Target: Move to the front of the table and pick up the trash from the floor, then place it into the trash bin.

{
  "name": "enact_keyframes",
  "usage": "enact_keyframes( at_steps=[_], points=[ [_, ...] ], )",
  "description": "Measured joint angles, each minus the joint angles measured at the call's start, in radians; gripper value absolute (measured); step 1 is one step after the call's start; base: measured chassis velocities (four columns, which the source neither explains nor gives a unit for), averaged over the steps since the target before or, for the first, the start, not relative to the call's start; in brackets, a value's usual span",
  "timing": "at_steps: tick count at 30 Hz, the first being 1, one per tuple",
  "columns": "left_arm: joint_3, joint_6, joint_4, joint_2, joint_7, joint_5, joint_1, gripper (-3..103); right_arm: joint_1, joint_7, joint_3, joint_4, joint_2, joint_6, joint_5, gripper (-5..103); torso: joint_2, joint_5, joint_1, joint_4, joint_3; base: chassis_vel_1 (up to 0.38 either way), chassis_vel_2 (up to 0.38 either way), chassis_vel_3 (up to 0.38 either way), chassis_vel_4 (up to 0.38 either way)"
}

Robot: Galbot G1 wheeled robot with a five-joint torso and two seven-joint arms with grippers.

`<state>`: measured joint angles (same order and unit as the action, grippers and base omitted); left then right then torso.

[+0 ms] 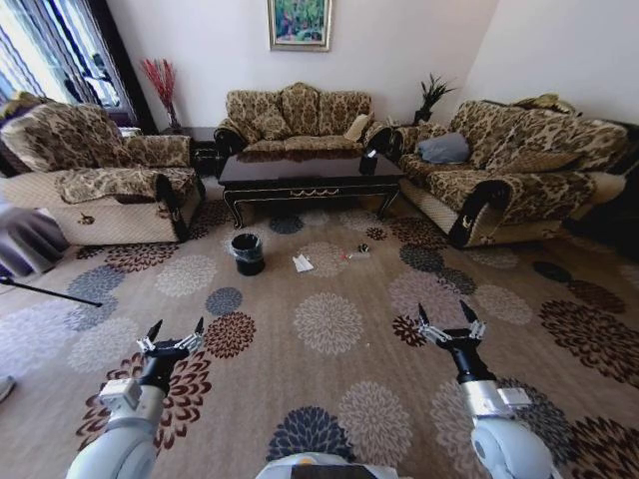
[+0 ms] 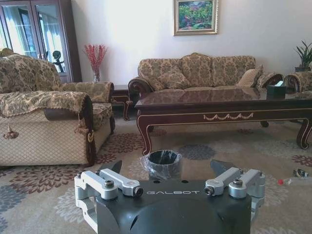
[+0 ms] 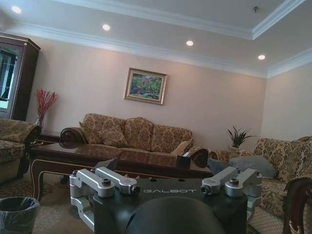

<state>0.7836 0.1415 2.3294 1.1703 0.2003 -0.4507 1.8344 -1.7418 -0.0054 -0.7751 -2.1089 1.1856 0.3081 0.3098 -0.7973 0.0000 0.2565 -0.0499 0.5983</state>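
Note:
The long dark table [image 1: 310, 180] stands ahead in front of the far sofa. On the carpet before it is the small black trash bin [image 1: 247, 252] with a plastic liner. Right of the bin lies the trash: a white paper piece [image 1: 303, 263], a clear wrapper with a red tip [image 1: 344, 256] and a tiny dark ball [image 1: 363, 247]. My left gripper [image 1: 177, 327] and right gripper [image 1: 442, 311] are held open over the carpet, well short of the trash, with nothing in them. The left wrist view looks past the left gripper [image 2: 165, 168] at the bin [image 2: 163, 163] and table [image 2: 219, 102].
An armchair [image 1: 100, 170] stands to the left, a sofa [image 1: 295, 118] behind the table and another sofa [image 1: 509, 165] to the right. A black box [image 1: 367, 163] sits on the table. A grey draped cloth and a thin rod are at the left edge. Open carpet lies between me and the trash.

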Motion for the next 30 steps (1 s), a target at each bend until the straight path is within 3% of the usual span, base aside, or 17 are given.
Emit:
enact_keyframes(
  at_steps=[21,30],
  points=[
    [0.003,-0.002,-0.002,0.008,0.001,0.004,-0.004,100,-0.008,-0.005,0.015,-0.001,0.018,0.007,-0.029,100,0.092,0.0,-0.038,-0.0001,-0.054,0.0,0.0,0.0,0.0],
    [0.004,0.022,0.028,0.004,0.035,0.035,-0.043,100,-0.017,-0.01,0.015,-0.009,0.026,0.023,-0.037,100,0.133,-0.0001,-0.056,-0.0001,-0.077,0.0,0.0,0.0,0.0]
  ],
)
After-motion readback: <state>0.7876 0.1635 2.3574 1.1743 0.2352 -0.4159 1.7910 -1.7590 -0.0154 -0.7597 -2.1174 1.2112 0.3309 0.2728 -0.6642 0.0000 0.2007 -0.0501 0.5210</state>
